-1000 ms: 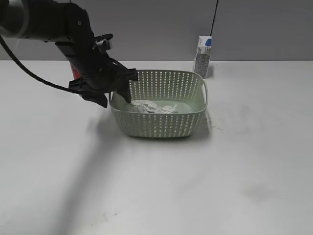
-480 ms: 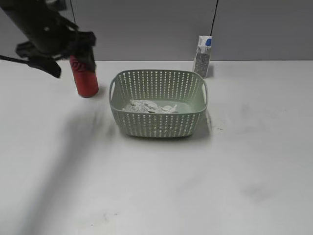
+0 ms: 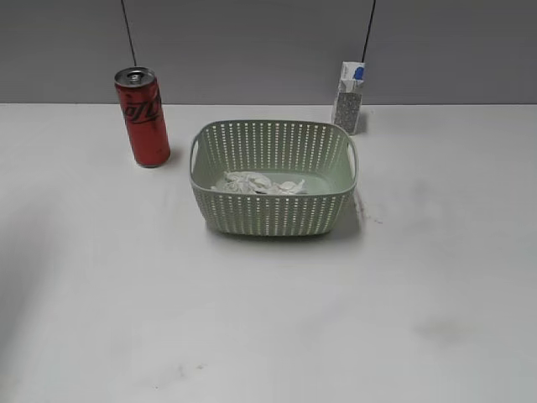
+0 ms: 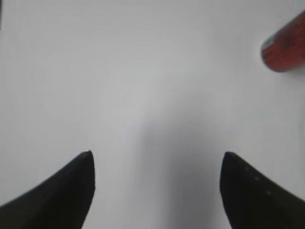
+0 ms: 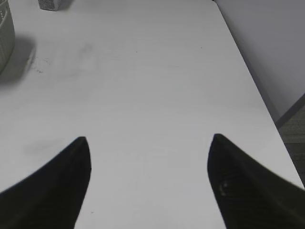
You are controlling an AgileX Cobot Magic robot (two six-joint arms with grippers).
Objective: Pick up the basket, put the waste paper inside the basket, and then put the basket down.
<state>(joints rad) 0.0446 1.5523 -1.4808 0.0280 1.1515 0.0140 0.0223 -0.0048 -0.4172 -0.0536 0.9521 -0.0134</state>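
Left arm has cleared out of the exterior view since the earlier frames — it was at the basket's left rim, then up over the can, now gone from that shot.

Landmark = basket [image 3: 270,178]. Near to far:

- Near side of the basket: bare table [image 3: 268,336], nothing on it.
- Basket sits flat on the table, upright. Waste paper [image 3: 256,183] lies inside on its floor; I count a clump of white wads, can't separate them individually.
- Left of the basket and slightly behind: red can [image 3: 142,117], upright, apart from it.
- Behind the basket's right corner: small carton [image 3: 348,97], upright, not touching.

Grippers: left gripper [image 4: 157,160] has its fingers spread wide with nothing between them, over bare table with the can at the edge of its view. Right gripper [image 5: 148,143] likewise spread and empty, well right of the basket — only the basket's edge [image 5: 5,33] shows.

Judgement: task looks done. Remaining step is retreat — keep both arms high and away so nothing clips the can or nudges the basket.
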